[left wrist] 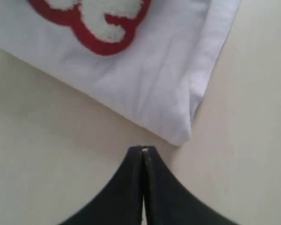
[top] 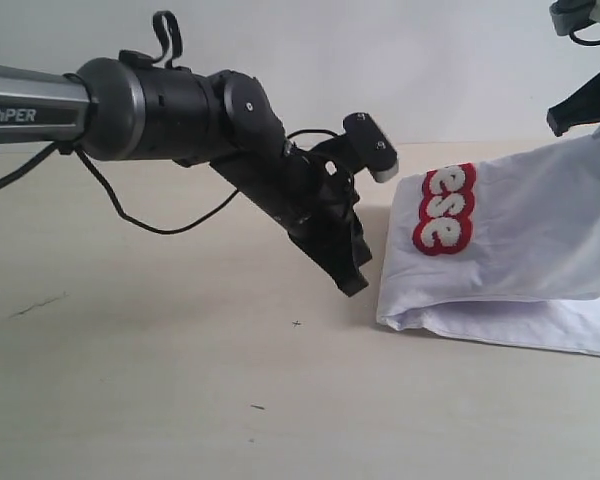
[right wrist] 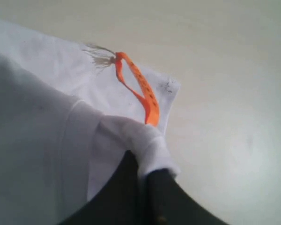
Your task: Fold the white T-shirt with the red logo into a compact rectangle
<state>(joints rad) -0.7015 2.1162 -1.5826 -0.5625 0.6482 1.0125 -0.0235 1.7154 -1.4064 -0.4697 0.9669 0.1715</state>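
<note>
Leftward, bare tabletop [top: 180, 380] lies open beside the white T-shirt [top: 540, 230], red logo [top: 447, 208] up. Left pincer [left wrist: 143, 151], clenched empty, sits just off its corner. Only the right wrist view shows right pincer [right wrist: 144, 174] gripping cloth by the orange tag [right wrist: 140, 89].

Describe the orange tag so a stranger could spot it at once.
Start at the white T-shirt on the table. Just past where the right claw pinches it lies the orange tag: a thin ribbon loop, the only orange thing there.

"PIPER" reads along the left arm [top: 25, 105]; the red logo [top: 445, 210] on the white T-shirt [top: 550, 230] shows "ese", sideways.
</note>
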